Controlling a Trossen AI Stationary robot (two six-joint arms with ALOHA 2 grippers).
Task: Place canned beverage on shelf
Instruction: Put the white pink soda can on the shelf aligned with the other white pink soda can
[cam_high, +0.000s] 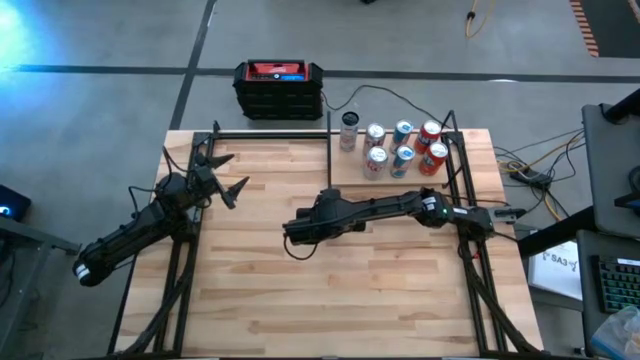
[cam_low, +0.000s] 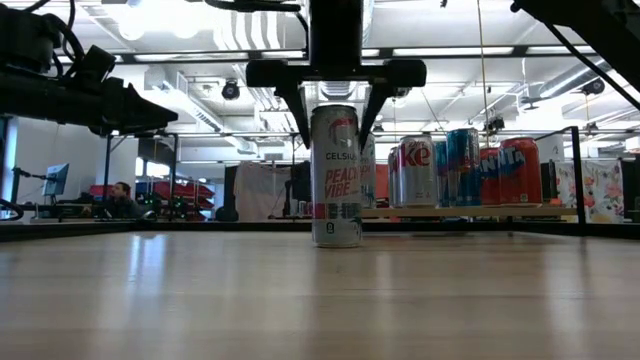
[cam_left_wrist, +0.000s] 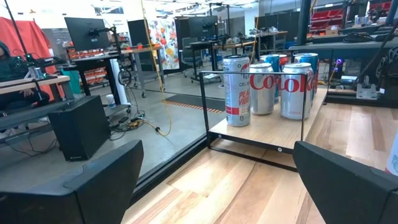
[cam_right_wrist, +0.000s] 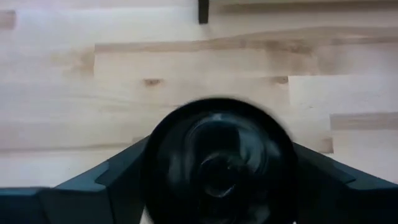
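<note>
At the frame's centre the right gripper straddles the upright can, fingers spread beside it, not yet pinching.

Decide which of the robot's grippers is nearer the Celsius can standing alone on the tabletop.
Right. The right gripper hangs directly over the Celsius can, fingers either side of its top. The left gripper waits open near the table's left edge, well away from it.

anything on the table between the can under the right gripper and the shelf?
No. The high view shows bare tabletop between the can under the right gripper and the shelf.
</note>
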